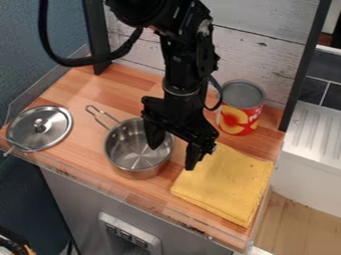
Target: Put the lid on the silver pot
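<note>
The claw point(174, 150), fingers wide apart, hangs over the right side of the round, shiny metal pot point(130, 149). On the wood-grained tabletop point(113, 87), the knobbed metal lid point(57, 124) lies far left, a folded yellow cloth point(226, 184) near right, a cylindrical can point(241, 107) far right.

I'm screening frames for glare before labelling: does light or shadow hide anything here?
In the camera view, bright reflections streak the lid and the inside of the pot, yet both outlines are readable; also in the camera view, the black arm is dark enough to mask some surface detail.
</note>
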Controlling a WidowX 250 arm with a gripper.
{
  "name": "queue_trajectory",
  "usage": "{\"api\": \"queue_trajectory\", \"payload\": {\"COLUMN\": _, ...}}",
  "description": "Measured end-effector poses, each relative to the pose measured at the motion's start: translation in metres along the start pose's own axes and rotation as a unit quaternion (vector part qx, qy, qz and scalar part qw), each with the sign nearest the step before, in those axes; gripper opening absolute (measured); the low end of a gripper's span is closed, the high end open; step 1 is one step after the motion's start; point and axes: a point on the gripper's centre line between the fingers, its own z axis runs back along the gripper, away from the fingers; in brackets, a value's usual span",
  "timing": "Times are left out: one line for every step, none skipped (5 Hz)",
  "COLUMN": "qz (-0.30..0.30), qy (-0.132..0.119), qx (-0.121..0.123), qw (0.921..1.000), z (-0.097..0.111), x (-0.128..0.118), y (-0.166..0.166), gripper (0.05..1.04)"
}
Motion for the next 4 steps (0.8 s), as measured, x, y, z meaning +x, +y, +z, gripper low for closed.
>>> {"api": "queue_trajectory", "payload": {"qz": -0.001, "qy": 0.011, "qx": 0.0, "qw": 0.9999, "z": -0.006, "x": -0.003, "y": 0.0, "gripper": 0.999}}
{"api": "queue_trajectory", "payload": {"qz": 0.047, "qy": 0.005, "qx": 0.003, "qw": 0.9989, "z": 0.003, "x": -0.013, "y": 0.042, "gripper": 0.999}}
{"api": "queue_trajectory", "payload": {"qz": 0.096, "qy": 0.001, "qx": -0.001, "qw": 0.9954, "z": 0.01, "x": -0.025, "y": 0.082, "gripper": 0.999}}
{"api": "queue_trajectory", "payload": {"qz": 0.136, "qy": 0.002, "qx": 0.018, "qw": 0.9906, "z": 0.015, "x": -0.04, "y": 0.128, "gripper": 0.999}}
